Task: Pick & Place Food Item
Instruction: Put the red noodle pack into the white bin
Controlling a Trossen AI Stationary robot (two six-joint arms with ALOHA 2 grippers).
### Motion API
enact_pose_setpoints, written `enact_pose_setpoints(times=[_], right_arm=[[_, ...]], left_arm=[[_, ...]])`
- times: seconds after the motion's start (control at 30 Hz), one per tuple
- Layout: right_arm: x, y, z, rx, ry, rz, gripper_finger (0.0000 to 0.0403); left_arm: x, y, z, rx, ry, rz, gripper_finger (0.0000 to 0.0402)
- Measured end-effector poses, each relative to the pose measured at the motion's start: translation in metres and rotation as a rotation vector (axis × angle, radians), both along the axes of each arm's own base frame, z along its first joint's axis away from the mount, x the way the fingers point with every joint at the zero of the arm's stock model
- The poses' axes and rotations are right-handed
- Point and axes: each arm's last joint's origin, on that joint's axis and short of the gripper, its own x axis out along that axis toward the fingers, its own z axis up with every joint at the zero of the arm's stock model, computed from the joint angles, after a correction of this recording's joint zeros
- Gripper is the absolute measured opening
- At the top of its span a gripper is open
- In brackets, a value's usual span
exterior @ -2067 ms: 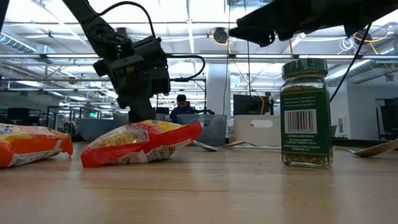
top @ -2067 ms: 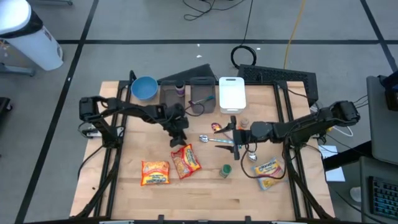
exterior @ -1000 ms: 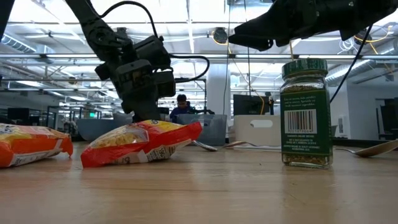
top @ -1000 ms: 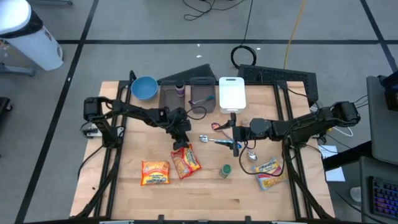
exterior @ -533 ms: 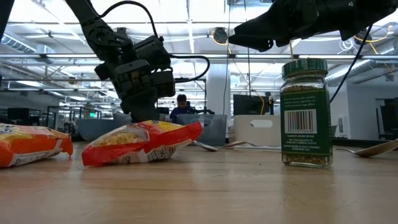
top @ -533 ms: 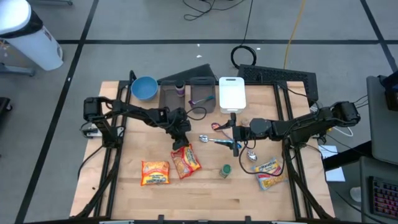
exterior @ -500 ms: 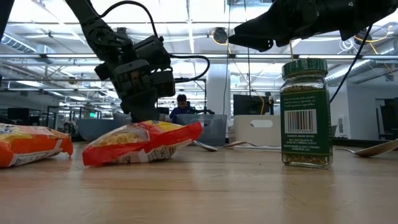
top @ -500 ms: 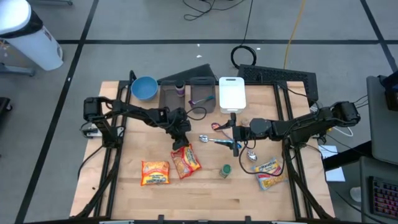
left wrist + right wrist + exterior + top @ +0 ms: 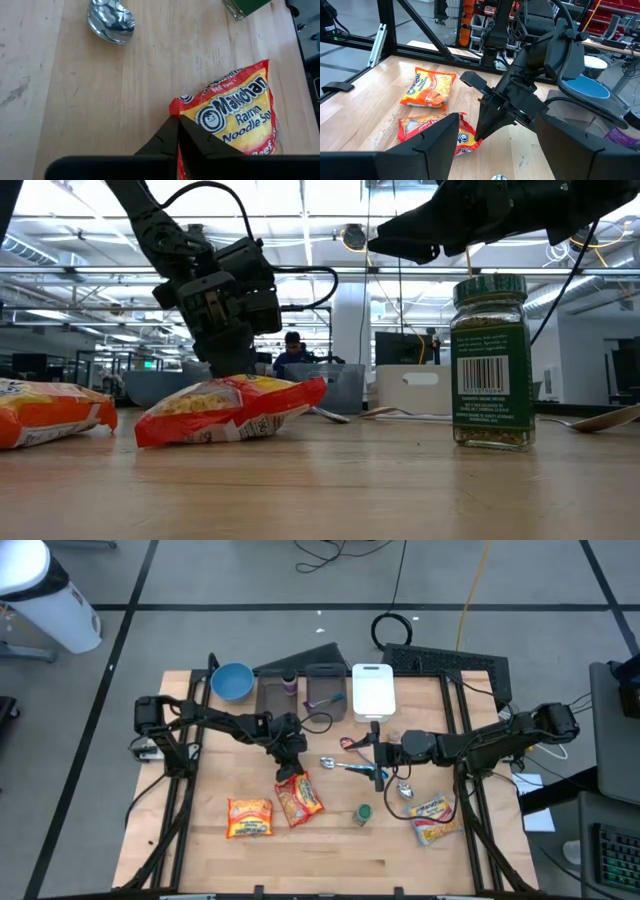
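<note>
A red and yellow ramen packet lies flat on the wooden table, left of centre; it also shows in the low view and the left wrist view. My left gripper is shut on its far end. My right gripper hangs open and level above the table's middle, over a spoon, holding nothing. In the right wrist view its two fingers frame my left gripper and the packet. My left gripper pinches the packet's far sealed edge, near a corner, between its two fingertips. The fingers slant down at it from the table's far left. The rest of the packet lies flat on the table.
A second orange ramen packet lies to the left and a yellow packet at the right. A green-lidded spice jar stands near the middle beside another spoon. A blue bowl, dark bins and a white tray line the far edge.
My left gripper has come down onto the ramen packet's far end and shut on its edge. The packet stays on the table, its far end nudged slightly. My right gripper has kept still.
</note>
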Motion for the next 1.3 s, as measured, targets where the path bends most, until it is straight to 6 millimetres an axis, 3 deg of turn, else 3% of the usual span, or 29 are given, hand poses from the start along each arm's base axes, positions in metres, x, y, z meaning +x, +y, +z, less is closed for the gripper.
enact_pose_setpoints(times=[0.33,0.53,1.1,1.3], right_arm=[[0.0,0.0,0.0,0.0,0.0,0.0,0.0254],[0.0,0.0,0.0,0.0,0.0,-0.001,0.0254],[0.0,0.0,-0.002,0.023,0.019,-0.007,0.0254],[0.001,-0.008,0.002,0.11,-0.017,-0.048,0.0254]], left_arm=[[0.002,0.005,0.003,0.018,-0.048,-0.006,0.0004],[0.002,0.015,0.018,0.047,-0.082,-0.001,0.0004],[0.005,0.025,0.135,0.222,-0.281,-0.092,0.0002],[0.002,0.027,0.163,0.289,-0.209,-0.053,0.0002]])
